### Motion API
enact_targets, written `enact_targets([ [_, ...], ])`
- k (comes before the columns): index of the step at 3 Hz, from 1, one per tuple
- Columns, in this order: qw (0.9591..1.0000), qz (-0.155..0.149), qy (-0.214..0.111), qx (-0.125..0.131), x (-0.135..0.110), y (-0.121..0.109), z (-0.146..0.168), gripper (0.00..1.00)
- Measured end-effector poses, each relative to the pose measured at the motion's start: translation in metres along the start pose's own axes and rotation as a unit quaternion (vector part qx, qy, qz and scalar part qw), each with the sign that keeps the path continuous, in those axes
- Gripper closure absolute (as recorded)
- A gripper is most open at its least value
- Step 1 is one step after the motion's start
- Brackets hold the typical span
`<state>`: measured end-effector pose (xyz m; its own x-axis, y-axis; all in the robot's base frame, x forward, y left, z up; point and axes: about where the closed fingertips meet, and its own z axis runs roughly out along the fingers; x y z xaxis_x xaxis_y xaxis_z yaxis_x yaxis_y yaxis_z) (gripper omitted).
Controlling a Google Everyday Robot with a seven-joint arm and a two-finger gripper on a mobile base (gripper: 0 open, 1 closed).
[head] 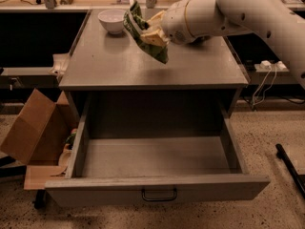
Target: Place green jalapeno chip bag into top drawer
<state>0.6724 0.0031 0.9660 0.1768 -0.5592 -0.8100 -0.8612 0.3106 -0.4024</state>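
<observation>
The end effector (151, 34), clamped on the chip bag (156, 50), holds it clear of the tabletop (119, 66), above and behind the open drawer (95, 190), presumably so it can be carried forward and dropped in.

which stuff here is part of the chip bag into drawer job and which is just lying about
For the job:
- green jalapeno chip bag, held above the cabinet top
- gripper, jaws shut on the bag, over the back of the cabinet top
- top drawer, pulled open below

Lying about:
- white bowl on the cabinet top
- cardboard box on the floor, left
</observation>
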Motion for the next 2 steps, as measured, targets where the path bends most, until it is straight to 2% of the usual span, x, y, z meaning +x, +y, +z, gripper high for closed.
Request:
enact_targets([
  [1,1.0,0.0,0.0,-0.001,-0.001,0.0,0.001,1.0],
  [2,0.9975,-0.034,-0.011,-0.061,-0.007,0.039,-0.005,1.0],
])
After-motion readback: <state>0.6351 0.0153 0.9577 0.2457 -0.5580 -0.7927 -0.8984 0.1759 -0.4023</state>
